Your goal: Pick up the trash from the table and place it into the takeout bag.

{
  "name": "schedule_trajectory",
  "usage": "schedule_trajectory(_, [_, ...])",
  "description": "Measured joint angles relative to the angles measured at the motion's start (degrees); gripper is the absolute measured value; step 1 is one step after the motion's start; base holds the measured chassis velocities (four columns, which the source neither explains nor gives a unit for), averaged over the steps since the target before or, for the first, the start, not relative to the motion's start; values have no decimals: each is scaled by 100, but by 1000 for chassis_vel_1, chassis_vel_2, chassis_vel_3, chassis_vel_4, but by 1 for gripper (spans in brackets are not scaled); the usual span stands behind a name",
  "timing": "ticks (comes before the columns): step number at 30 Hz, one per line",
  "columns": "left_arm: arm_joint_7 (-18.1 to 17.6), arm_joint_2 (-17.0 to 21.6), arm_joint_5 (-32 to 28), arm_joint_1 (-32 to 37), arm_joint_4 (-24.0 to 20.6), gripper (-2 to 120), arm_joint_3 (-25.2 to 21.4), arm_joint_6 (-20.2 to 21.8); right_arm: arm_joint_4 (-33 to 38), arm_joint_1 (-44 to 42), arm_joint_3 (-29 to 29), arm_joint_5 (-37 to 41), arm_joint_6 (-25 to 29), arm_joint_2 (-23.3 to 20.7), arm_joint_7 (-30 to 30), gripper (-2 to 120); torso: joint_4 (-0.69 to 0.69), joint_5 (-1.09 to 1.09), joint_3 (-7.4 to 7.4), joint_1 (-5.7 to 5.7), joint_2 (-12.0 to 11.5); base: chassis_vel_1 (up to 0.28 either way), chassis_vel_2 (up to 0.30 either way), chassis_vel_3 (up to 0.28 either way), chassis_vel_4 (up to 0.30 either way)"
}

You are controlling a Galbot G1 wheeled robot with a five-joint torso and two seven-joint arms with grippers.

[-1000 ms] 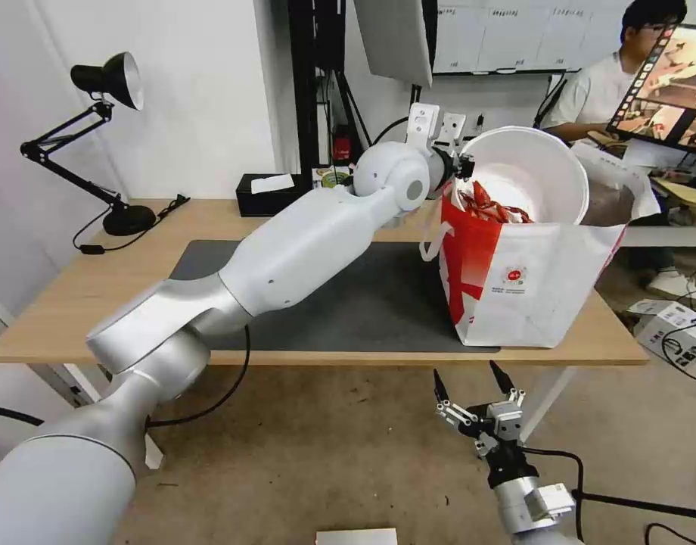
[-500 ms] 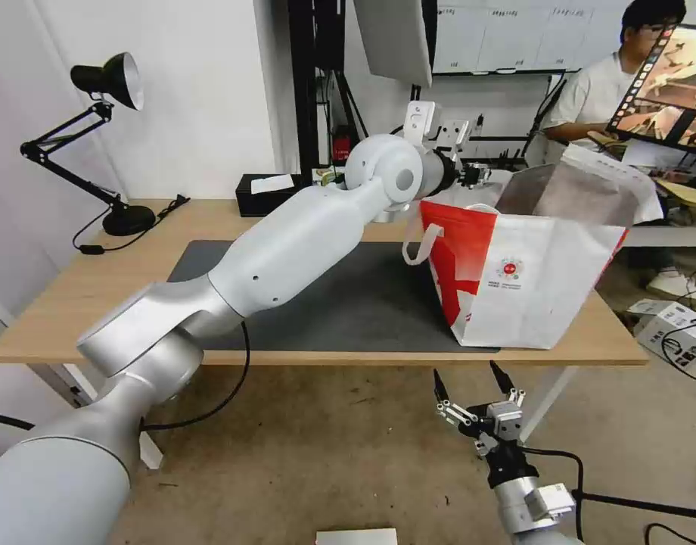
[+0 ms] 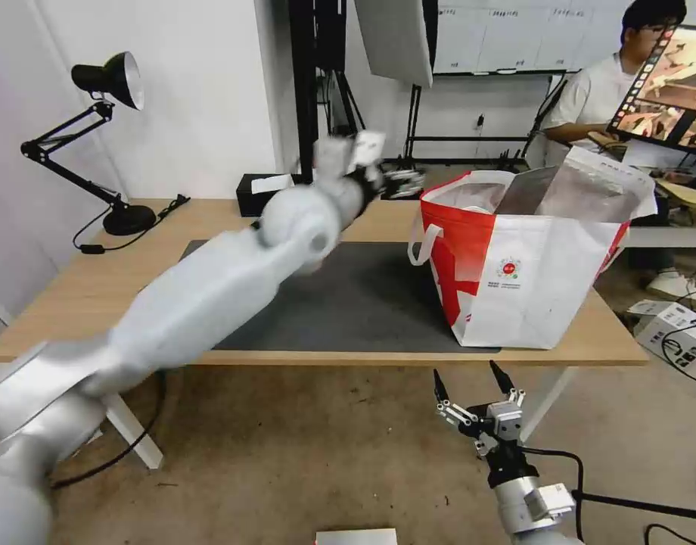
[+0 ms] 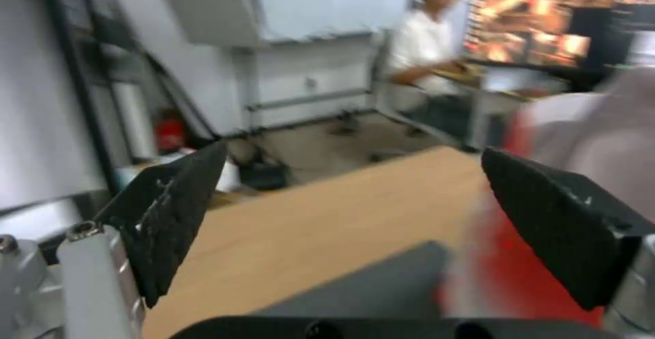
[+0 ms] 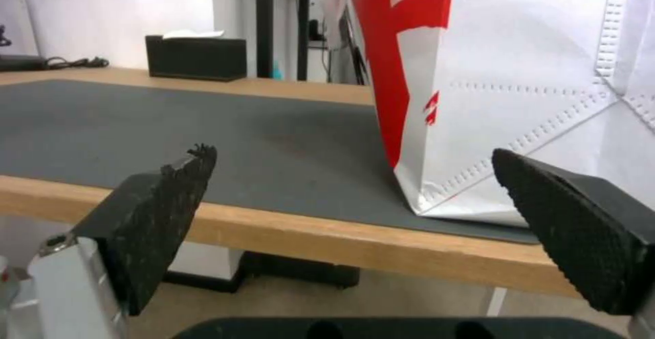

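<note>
The left gripper (image 3: 397,180) hangs above the table's (image 3: 136,261) far edge with its jaws spread wide and nothing between them — its fingers (image 4: 171,211) frame only bare wood and a corner of the grey mat (image 4: 382,288). The takeout bag (image 3: 529,265) stands just to its right, upright and open, a sliver of white showing inside the foil. The right gripper (image 3: 473,386) rests low before the table's front edge, below the bag, also splayed and empty.

White walls (image 3: 204,91); beige floor (image 3: 310,454); black desk lamp (image 3: 98,129) left; black tissue box (image 3: 268,193) behind
</note>
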Motion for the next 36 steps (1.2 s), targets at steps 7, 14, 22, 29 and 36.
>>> schedule_trajectory(7, [72, 921, 899, 1178, -335, 100, -927, -886, 0, 0, 0, 0, 0, 0, 1, 100, 0, 2, 0, 0, 0, 0, 0, 0, 0])
schedule_trajectory(14, [346, 1500, 1190, 3006, -942, 100, -2386, -1184, 0, 1, 1, 0, 0, 0, 2, 100, 0, 1, 0, 0, 0, 0, 0, 0, 0])
schedule_trajectory(22, [473, 1705, 1560, 5129, -1428, 100, -3925, -1700, 0, 1, 0, 0, 0, 0, 1, 100, 0, 4, 0, 0, 0, 0, 0, 0, 0])
schedule_trajectory(29, [496, 1155, 1805, 6194, -1630, 100, -4580, -2069, 0, 0, 0, 0, 0, 0, 0, 100, -6, 2, 0, 1, 0, 0, 0, 0, 0])
schedule_trajectory(36, [555, 464, 2110, 7405, -1897, 100, -5355, -2174, 0, 0, 0, 0, 0, 0, 0, 100, 0, 4, 0, 0, 1, 0, 0, 0, 0])
